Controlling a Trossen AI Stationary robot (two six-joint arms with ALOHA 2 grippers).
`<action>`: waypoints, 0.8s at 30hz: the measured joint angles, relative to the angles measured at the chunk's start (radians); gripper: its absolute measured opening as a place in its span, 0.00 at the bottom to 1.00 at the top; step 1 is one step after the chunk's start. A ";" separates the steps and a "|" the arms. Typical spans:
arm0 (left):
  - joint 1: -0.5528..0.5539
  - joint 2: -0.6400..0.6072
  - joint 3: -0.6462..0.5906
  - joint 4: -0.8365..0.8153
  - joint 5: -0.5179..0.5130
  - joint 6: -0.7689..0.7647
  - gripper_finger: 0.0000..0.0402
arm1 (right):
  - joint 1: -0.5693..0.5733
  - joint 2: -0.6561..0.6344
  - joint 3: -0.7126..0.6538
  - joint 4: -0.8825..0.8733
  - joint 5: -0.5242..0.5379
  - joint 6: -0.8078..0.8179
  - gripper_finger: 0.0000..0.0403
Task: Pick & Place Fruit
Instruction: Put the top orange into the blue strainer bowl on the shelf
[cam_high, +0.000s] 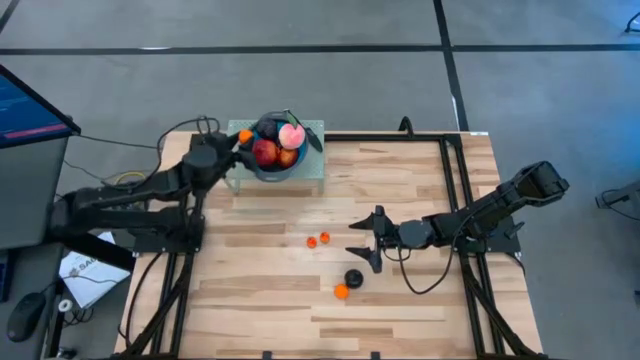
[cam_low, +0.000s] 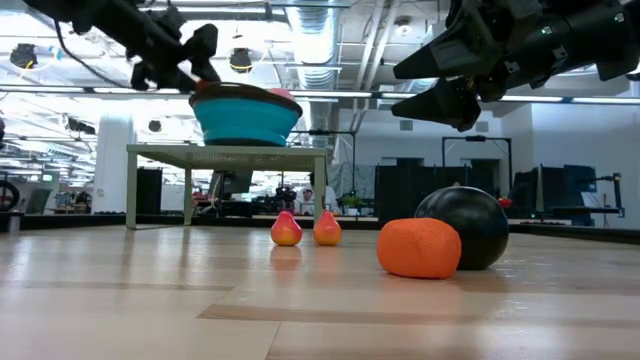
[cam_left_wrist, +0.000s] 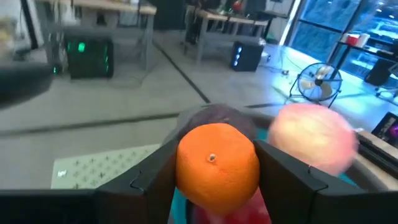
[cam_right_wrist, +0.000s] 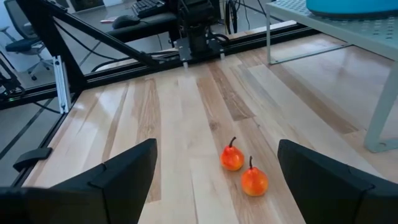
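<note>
Fingers of your left gripper (cam_left_wrist: 214, 186) clamp a small, smooth orange toy fruit (cam_left_wrist: 217, 163) at its middle — light, slippery; right gripper (cam_high: 368, 242) spread wide mid-table.

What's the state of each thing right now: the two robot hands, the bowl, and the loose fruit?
Left end effector: shut on an orange, over the bowl.
Right end effector: open, empty, above the table.
Blue bowl: holds fruit, on a small stand.
Two small pears: loose on the table.
Black plum: on the table, beside another orange.
</note>
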 joint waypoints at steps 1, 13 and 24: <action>0.028 0.007 0.000 0.001 0.028 -0.009 0.48 | 0.000 0.000 0.000 0.000 0.000 0.000 0.81; 0.123 0.106 0.000 0.007 0.155 -0.037 0.48 | 0.000 0.000 0.000 0.000 0.000 0.000 0.81; 0.129 0.127 0.002 0.017 0.151 -0.036 0.66 | 0.002 0.000 0.000 0.000 0.000 0.000 0.81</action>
